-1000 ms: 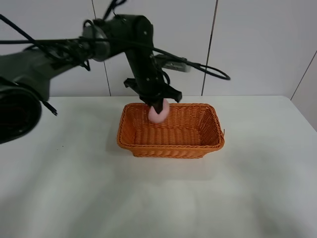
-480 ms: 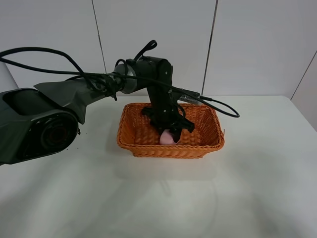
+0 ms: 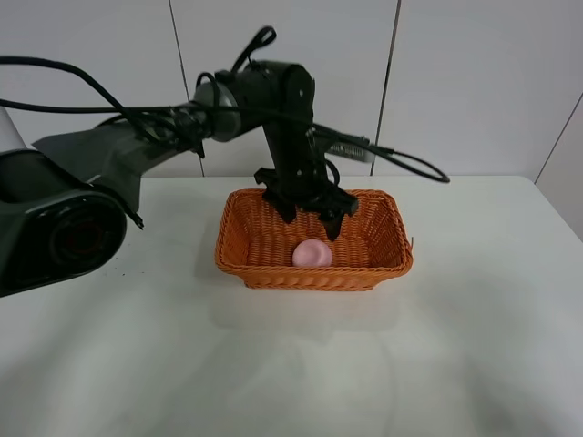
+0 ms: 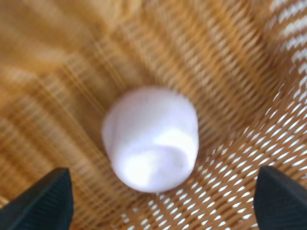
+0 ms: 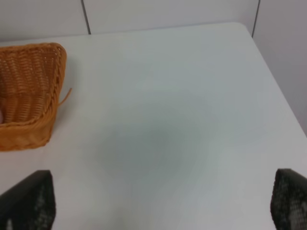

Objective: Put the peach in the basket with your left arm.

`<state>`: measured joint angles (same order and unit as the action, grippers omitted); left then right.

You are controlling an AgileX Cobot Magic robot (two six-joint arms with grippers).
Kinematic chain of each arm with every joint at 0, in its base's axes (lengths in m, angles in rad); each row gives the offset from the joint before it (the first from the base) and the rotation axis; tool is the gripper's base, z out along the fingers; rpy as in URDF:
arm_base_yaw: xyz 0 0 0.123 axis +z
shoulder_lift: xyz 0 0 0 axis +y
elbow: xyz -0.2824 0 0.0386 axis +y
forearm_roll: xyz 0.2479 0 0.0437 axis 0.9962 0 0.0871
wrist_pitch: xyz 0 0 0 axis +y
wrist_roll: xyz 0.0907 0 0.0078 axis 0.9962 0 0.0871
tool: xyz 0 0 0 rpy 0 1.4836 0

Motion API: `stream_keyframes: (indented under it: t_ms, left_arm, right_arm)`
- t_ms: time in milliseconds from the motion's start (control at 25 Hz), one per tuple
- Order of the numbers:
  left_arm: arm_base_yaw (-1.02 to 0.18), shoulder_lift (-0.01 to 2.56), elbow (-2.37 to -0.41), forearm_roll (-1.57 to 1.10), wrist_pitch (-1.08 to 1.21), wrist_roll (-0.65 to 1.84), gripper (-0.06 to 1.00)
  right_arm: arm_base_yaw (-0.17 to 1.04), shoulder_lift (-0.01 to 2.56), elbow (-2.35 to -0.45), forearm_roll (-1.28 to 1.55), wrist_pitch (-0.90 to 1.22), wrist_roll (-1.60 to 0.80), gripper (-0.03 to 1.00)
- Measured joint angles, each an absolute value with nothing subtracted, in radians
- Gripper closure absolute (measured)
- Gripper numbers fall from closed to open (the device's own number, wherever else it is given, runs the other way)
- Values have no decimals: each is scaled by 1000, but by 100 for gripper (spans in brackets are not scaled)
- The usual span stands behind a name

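The pale pink peach (image 3: 311,253) lies on the floor of the orange wicker basket (image 3: 246,259), near its front wall. My left gripper (image 3: 308,215) hangs open and empty just above the peach, fingers spread inside the basket's rim. In the left wrist view the peach (image 4: 151,138) sits free on the weave of the basket (image 4: 230,67), with my two fingertips (image 4: 45,201) apart at the frame's lower corners, my gripper (image 4: 163,203) open. My right gripper (image 5: 163,203) is open over bare table, away from the basket (image 5: 29,91).
The basket stands on a white table (image 3: 474,346) in front of a white panelled wall. A black cable (image 3: 401,164) trails from the left arm behind the basket. The table's right edge (image 5: 276,91) shows in the right wrist view.
My left gripper lowered the peach into the basket, let it go, and has risen a little above it with fingers open. The peach now lies on the basket floor.
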<state>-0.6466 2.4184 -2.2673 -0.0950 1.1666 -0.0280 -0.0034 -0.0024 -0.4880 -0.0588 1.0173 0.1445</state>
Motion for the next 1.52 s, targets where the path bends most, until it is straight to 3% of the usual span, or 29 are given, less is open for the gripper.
stream_keyframes:
  t_ms: [440,1080,1520]
  left_arm:
    - [-543,2314,-2338,-51,1171,-29,8]
    - [-65,2314,-2259,-38,1171,15,8]
    - [-23,2251,-2163,-57,1171,16,9]
  right_arm:
    - [-3,-2,-488,-59,1017,144,27]
    - [-3,-2,-488,-59,1017,144,27]
    - [-3,-2,-488,-59,1017,144,27]
